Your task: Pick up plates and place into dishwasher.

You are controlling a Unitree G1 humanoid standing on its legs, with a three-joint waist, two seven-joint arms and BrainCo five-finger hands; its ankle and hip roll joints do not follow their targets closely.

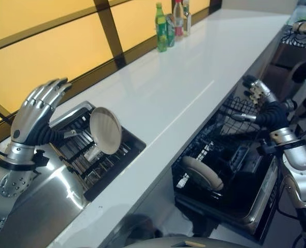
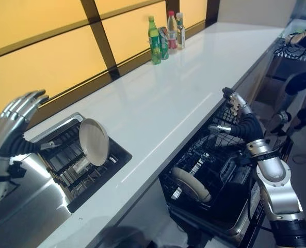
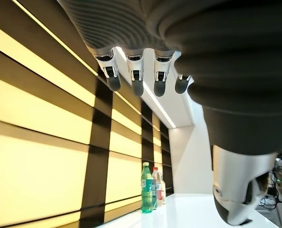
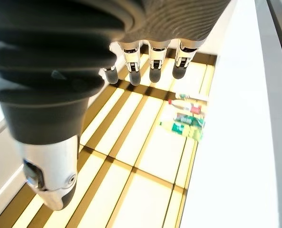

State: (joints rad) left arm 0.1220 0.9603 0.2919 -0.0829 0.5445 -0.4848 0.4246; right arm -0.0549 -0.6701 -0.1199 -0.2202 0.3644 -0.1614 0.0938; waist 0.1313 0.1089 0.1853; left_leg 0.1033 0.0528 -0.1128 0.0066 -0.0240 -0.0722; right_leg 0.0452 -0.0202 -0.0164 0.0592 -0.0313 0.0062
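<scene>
A cream plate (image 1: 106, 130) stands on edge in the dark dish rack (image 1: 85, 155) sunk into the counter at the left. My left hand (image 1: 36, 108) is raised just left of that plate, fingers straight, empty and apart from it. A second cream plate (image 1: 202, 172) leans in the lower rack of the open dishwasher (image 1: 230, 170) below the counter's front edge. My right hand (image 1: 256, 93) hovers above the dishwasher's far end, fingers relaxed and holding nothing; its fingers (image 4: 150, 64) show straight in the right wrist view.
A long white counter (image 1: 183, 77) runs away from me. Several bottles (image 1: 171, 23) stand at its far end against the yellow panelled wall. A steel drainboard (image 1: 34, 206) lies at the near left. The dishwasher door (image 1: 261, 206) hangs open at the lower right.
</scene>
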